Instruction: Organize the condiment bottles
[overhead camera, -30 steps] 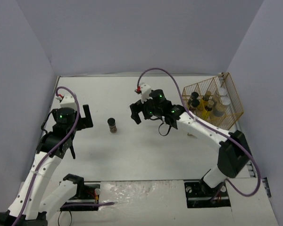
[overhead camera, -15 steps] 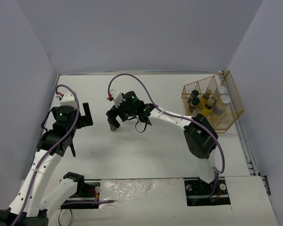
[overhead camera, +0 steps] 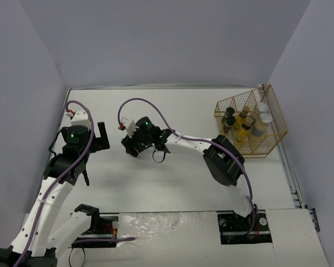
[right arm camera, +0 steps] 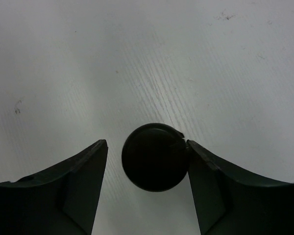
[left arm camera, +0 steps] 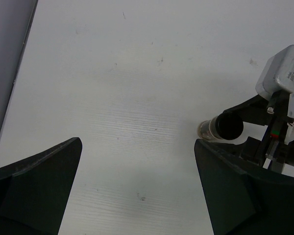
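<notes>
Found one short, black-capped dark jar (right arm camera: 154, 156) standing upright on the bench (overhead camera: 172, 183), left of centre and well apart from the wire basket (overhead camera: 237, 99) at the far right corner. Made out the racked jars (overhead camera: 244, 123) upright inside that basket: dark caps, yellow fills, pale lids. Declined an exact count at this size.

Recorded the right gripper (right arm camera: 146, 147) extended far across to the left and set low over the lone jar, jaws released and straddling the cap. Noted one finger touching or just beside one side of the cap, the other separated by a clear gap; no clamp applied. Confirmed from the left wrist view: same jar between the right arm's fingers, base on the bench.

Recorded the left gripper (left arm camera: 138, 143) near the jar on its left, jaws spread wide and grasping nothing, pointed down at bare bench. Judged this a standby posture, held clear to avoid fouling the right arm's approach.

Judged the step in hand: pickup of the only loose jar for transfer to the basket. Judged the straddle deliberate, cap low between the fingers to allow a squeeze on the body or neck. Flagged the off-centre seating: uneven closure likely to nudge the jar sideways before grip. Flagged also the long reach, leaving little margin for correction.
</notes>
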Robot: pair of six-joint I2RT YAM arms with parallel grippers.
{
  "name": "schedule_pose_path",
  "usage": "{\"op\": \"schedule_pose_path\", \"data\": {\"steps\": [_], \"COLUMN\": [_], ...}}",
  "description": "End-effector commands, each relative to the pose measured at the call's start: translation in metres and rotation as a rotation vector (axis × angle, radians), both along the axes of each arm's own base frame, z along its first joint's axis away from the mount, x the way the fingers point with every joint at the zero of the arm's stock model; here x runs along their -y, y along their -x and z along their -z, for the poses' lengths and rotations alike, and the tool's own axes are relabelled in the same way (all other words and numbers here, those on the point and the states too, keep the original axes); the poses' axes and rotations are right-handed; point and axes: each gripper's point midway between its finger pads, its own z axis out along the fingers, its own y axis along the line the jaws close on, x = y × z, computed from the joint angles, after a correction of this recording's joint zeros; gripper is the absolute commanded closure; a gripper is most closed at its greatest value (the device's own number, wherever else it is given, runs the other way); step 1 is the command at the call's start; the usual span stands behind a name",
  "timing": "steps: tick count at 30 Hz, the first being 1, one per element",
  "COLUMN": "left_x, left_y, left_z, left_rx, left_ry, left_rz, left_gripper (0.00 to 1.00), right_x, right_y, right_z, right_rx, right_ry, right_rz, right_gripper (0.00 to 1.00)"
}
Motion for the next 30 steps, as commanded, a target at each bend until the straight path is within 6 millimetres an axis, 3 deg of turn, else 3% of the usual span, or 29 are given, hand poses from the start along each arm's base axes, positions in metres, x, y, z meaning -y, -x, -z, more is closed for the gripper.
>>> {"op": "schedule_pose_path", "data": {"steps": [1,7,9,15,17,19,20,24,25,30], "left_x": [0.001,0.001,0.001,0.002,0.002,0.003,0.003,0.002,0.003,0.003], "left_y": [-0.009,-0.008,-0.008,-0.007,-0.007,-0.007,-0.007,-0.007,-0.007,-0.007], "left_z": [-0.021,-0.022,-0.022,-0.023,-0.023,-0.024,-0.024,-0.025,-0.025,-0.024], "left_rx": [0.069,0.072,0.074,0.077,0.077,0.079,0.079,0.080,0.080,0.077], "left_ry": [0.025,0.027,0.026,0.031,0.032,0.033,0.033,0.033,0.035,0.035], "left_rz": [-0.010,-0.010,-0.009,-0.006,-0.004,-0.001,-0.001,-0.002,0.000,0.001], "left_gripper": [0.03,0.03,0.03,0.03,0.03,0.03,0.03,0.03,0.03,0.03], "right_x": [-0.011,0.008,0.024,0.096,0.153,0.192,0.217,0.305,0.327,0.393], "right_y": [-0.018,-0.023,-0.026,-0.046,-0.058,-0.061,-0.063,-0.058,-0.058,-0.045], "right_z": [-0.039,-0.048,-0.059,-0.098,-0.117,-0.140,-0.136,-0.163,-0.158,-0.164], "right_rx": [0.092,0.118,0.129,0.163,0.191,0.210,0.207,0.274,0.275,0.237], "right_ry": [-0.079,-0.066,-0.068,-0.093,-0.082,-0.103,-0.080,-0.115,-0.089,-0.152], "right_rz": [0.026,0.095,0.140,0.431,0.670,0.798,0.867,1.160,1.221,1.394], "right_gripper": [0.57,0.79,0.83,0.88,0.89,0.89,0.89,0.89,0.89,0.89]}}
